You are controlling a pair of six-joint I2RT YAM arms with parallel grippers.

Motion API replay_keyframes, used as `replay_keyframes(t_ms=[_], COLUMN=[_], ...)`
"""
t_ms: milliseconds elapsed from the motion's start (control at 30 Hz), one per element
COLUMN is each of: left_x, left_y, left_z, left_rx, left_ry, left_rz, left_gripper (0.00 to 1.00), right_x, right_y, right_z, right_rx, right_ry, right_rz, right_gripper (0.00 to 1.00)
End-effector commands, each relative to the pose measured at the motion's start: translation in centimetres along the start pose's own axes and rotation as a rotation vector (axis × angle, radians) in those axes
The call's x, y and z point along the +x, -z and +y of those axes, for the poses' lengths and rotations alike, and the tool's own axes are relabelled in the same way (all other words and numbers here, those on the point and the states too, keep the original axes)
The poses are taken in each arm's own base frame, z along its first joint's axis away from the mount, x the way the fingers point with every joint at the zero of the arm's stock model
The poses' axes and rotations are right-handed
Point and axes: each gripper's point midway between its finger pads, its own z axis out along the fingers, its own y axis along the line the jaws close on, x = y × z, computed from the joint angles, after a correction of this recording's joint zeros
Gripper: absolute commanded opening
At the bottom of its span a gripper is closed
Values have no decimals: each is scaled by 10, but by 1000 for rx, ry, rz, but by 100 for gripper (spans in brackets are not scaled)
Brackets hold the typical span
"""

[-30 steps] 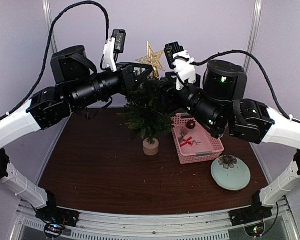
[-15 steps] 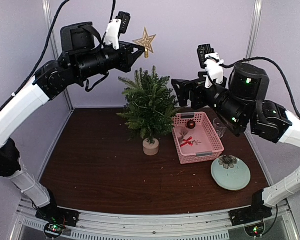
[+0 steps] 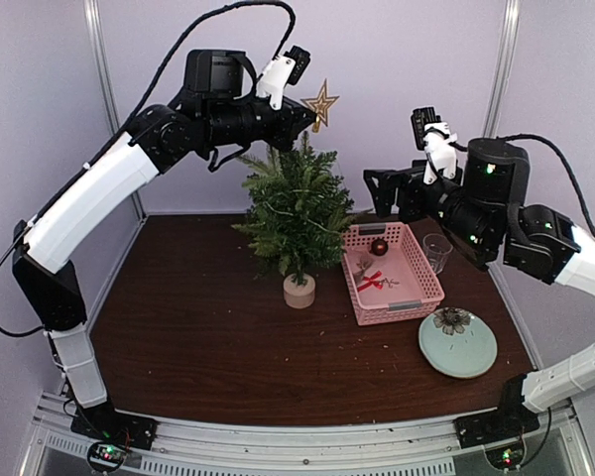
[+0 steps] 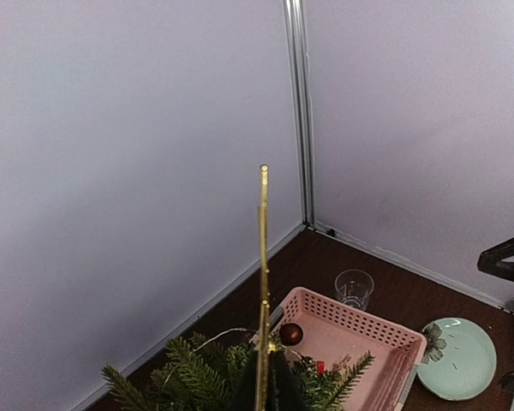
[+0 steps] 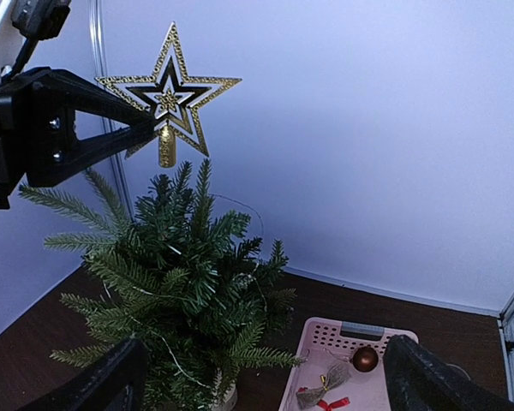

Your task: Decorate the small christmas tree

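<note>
Top: left claw (image 3: 302, 115) pinched gold star (image 3: 320, 103) just above small christmas tree (image 3: 296, 213), which stood on worktop (image 3: 198, 317) left of pink basket (image 3: 397, 313); right claw (image 3: 382, 193) was spread | Left wrist: star seen edge-on; glass (image 4: 354, 287) and plate (image 4: 463, 355) showed | Right wrist: star face-on; bauble (image 5: 365, 358) lay in basket

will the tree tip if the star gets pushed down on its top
Probably tippy: the tree is tall and bushy over a small round stump base, and nothing steadies it. Its top sprig looks thin, so it may bend sideways under the star. It likely slides easily on the smooth table.
</note>
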Motion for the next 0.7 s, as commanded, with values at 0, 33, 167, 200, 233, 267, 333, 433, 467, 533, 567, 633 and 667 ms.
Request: replay_keyframes(t_ms=[0, 33, 167, 200, 233, 267, 333, 433, 467, 533, 567, 633, 667], left_x=[-6, -5, 0, 1, 3, 4, 5, 7, 9, 12, 13, 15, 17], left_y=[0, -2, -9, -9, -11, -12, -12, -11, -11, -11, -11, -12, -13], left_z=[8, 10, 15, 15, 16, 16, 16, 16, 16, 15, 15, 14, 14], left_rx=[-2, -3, -2, -3, -8, -8, -10, -10, -11, -7, -4, -1, 0], left_ry=[-6, -4, 17, 16, 16, 16, 20, 22, 23, 26, 28, 34, 34], left_rz=[-14, -13, 0, 2, 6, 10, 15, 25, 33, 42, 45, 50, 53], left_gripper=[0, 0, 0, 0, 0, 0, 0, 0, 0, 0, 0, 0, 0], right_x=[-1, -1, 0, 0, 0, 0, 0, 1, 0, 1, 1, 1, 1], right_y=[3, 3, 2, 2, 2, 2, 1, 0, -1, -2, -3, -3, -4], right_z=[-6, -7, -11, -12, -13, -14, -16, -19, -19, -19, -19, -20, -19], right_rx=[-13, -13, -9, -8, -7, -6, -3, -1, -1, -4, -5, -4, -5], right_ry=[-31, -31, -34, -33, -34, -33, -32, -32, -34, -35, -35, -37, -39], right_rz=[-4, -3, 0, 0, -1, 1, 1, 2, 2, 3, 4, 4, 4], right_gripper=[100, 100, 100, 100, 99, 99, 99, 99, 100, 99, 99, 100, 100])
